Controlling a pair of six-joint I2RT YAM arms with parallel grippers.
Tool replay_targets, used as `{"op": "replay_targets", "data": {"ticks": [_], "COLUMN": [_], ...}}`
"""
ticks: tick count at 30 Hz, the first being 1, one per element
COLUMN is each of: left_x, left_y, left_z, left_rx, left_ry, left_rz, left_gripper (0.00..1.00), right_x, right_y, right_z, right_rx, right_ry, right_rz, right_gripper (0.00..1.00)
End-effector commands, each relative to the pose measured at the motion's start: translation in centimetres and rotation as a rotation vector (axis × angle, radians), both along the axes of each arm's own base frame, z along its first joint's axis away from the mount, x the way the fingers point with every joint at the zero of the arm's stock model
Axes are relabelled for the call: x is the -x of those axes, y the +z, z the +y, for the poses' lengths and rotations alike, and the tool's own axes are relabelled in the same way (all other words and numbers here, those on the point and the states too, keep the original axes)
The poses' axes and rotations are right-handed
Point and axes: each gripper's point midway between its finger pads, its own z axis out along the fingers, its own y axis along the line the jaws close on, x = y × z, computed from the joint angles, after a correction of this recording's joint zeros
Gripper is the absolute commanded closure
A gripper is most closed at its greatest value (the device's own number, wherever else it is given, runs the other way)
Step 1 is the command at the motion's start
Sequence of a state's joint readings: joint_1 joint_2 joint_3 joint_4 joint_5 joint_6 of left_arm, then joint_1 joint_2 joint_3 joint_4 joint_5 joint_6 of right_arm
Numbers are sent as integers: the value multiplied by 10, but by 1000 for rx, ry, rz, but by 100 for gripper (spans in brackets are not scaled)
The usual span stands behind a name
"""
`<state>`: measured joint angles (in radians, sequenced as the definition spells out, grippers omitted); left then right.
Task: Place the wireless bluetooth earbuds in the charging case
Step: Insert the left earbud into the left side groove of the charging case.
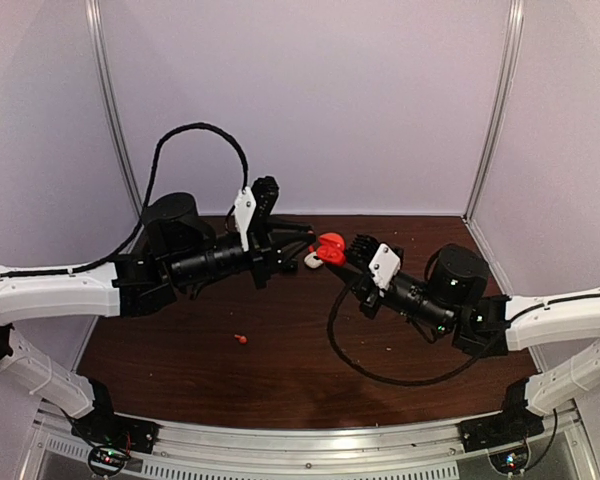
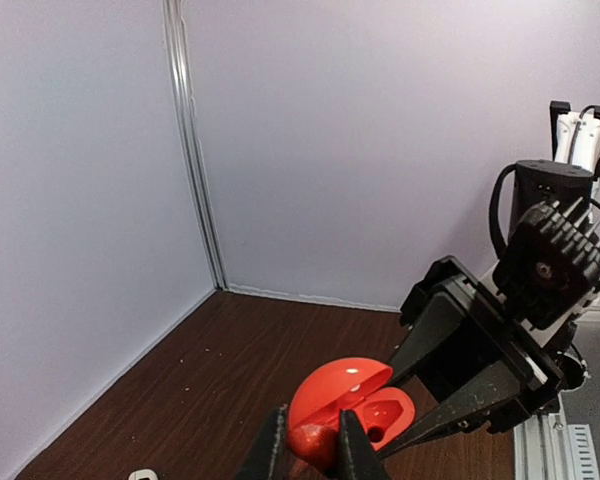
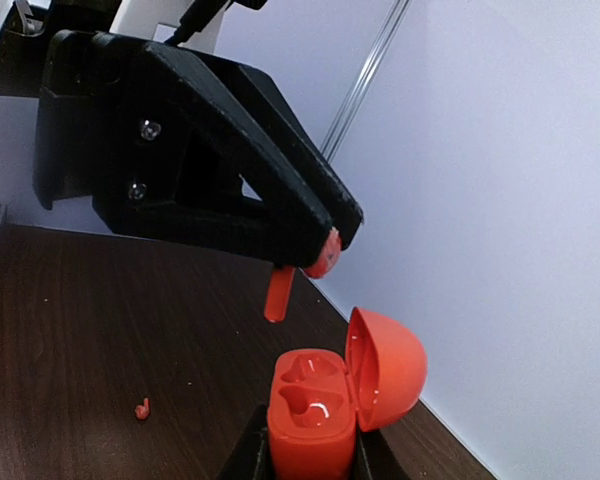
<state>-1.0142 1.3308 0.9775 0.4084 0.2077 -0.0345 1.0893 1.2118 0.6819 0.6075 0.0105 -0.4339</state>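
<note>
My right gripper [image 3: 310, 462] is shut on the base of an open red charging case [image 3: 315, 415], lid hinged back to the right, both sockets empty. My left gripper [image 2: 315, 455] is shut on a red earbud [image 2: 313, 440]. In the right wrist view that earbud [image 3: 280, 293] hangs stem down just above and left of the case's far socket, apart from it. In the top view the case [image 1: 330, 246] is held between the two gripper tips at the table's back middle. A second red earbud [image 1: 241, 339] lies on the table, also in the right wrist view [image 3: 141, 407].
A small white object [image 1: 312, 261] sits just below the grippers; its edge also shows in the left wrist view [image 2: 143, 474]. White walls close the dark wooden table [image 1: 280, 370] at the back and sides. A black cable [image 1: 350, 360] loops from the right arm.
</note>
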Motion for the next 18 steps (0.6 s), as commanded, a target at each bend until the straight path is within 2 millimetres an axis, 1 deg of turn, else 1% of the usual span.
{"op": "replay_targets", "data": {"ticks": [1, 8, 14, 18], "left_x": [-15, -19, -23, -26], "left_y": [18, 14, 10, 9], "left_z": [2, -4, -4, -5], "left_rx": [100, 115, 119, 126], "left_ry": [70, 69, 82, 96], "left_rz": [46, 84, 97, 108], "left_gripper": [96, 96, 96, 96], "right_x": [-11, -17, -23, -22], "right_y": [11, 12, 14, 15], "right_z": [-1, 1, 1, 3], "right_rx": [-53, -51, -72, -79], "right_ry": [-88, -138, -179, -181], "right_rz": [10, 13, 34, 37], "right_gripper": [100, 100, 100, 100]}}
